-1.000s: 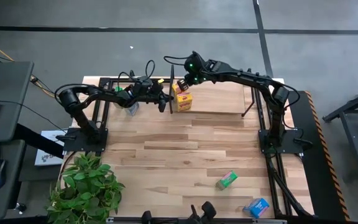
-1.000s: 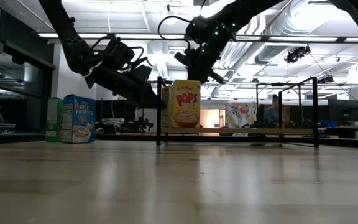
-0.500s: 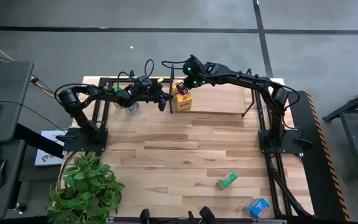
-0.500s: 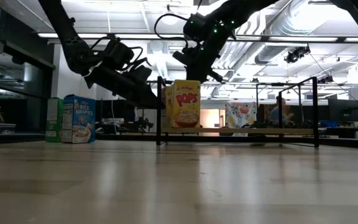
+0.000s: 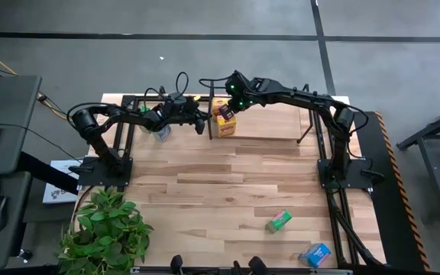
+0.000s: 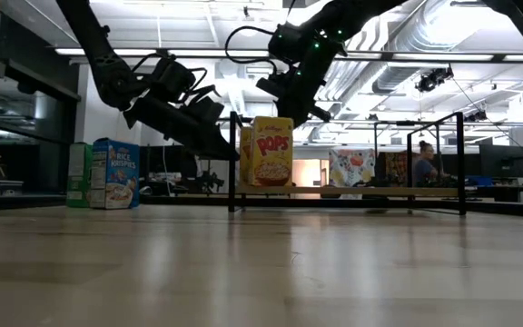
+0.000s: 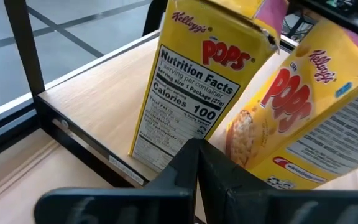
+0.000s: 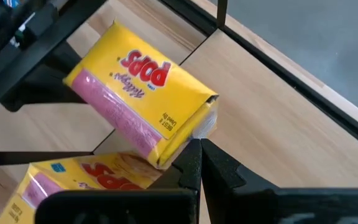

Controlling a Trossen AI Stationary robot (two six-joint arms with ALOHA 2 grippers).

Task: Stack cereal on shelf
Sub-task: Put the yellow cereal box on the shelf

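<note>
**Two yellow boxes at the shelf's left end, both end effectors closed beside them**

Two yellow cereal boxes sit on the shelf [image 5: 281,122] at its left end, close to the black corner post. In the high view they show as one yellow cluster [image 5: 224,122]. The left wrist view shows one yellow box [image 7: 191,81] standing upright with its nutrition panel facing the camera, and a second yellow box [image 7: 309,118] also upright just beside it. The low view shows a yellow box [image 6: 271,151] standing upright on the shelf board.

The left end effector [image 5: 198,122] hovers just left of the boxes, its fingers closed on nothing. The right end effector [image 5: 231,103] hangs over the boxes from behind, fingers closed together and empty, their tips just beside a corner of the upper box [image 8: 145,102].

A green box and a blue box [image 6: 105,173] stand upright together on the surface to the left of the shelf. Another green box [image 5: 279,221] lies on the surface near the front, and another blue box [image 5: 316,253] lies at the front right corner. A potted plant [image 5: 105,229] sits at the front left.
</note>
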